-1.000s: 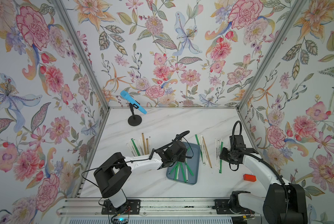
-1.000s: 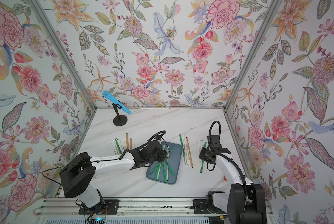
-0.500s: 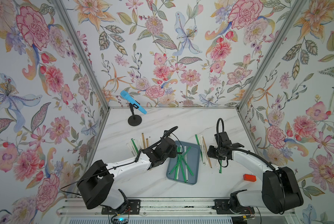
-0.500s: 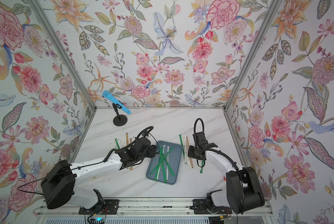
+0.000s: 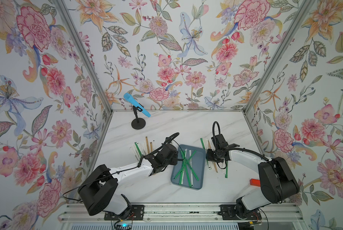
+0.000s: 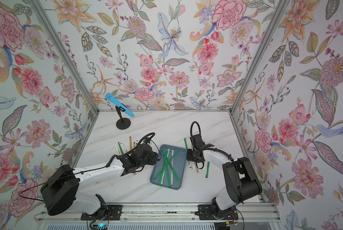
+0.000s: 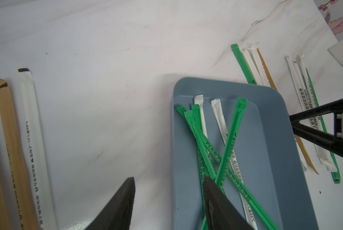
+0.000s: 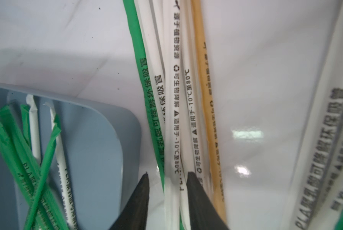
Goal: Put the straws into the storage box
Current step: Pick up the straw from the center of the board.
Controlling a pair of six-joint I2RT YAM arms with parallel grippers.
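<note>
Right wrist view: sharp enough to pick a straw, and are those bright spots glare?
Right wrist view: the white straws between the tips of the right tool are sharp, print legible; the straws at the picture's edge are blurred, out of focus; the two bright patches on the table are glare. Left wrist view: the storage box is sharp, no glare.

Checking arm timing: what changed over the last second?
Left gripper drew back to the storage box's edge on its own side, jaws open and empty. Right gripper swung in toward the box; its jaws now straddle white straws beside it, nothing lifted. Box and red block stayed put.
</note>
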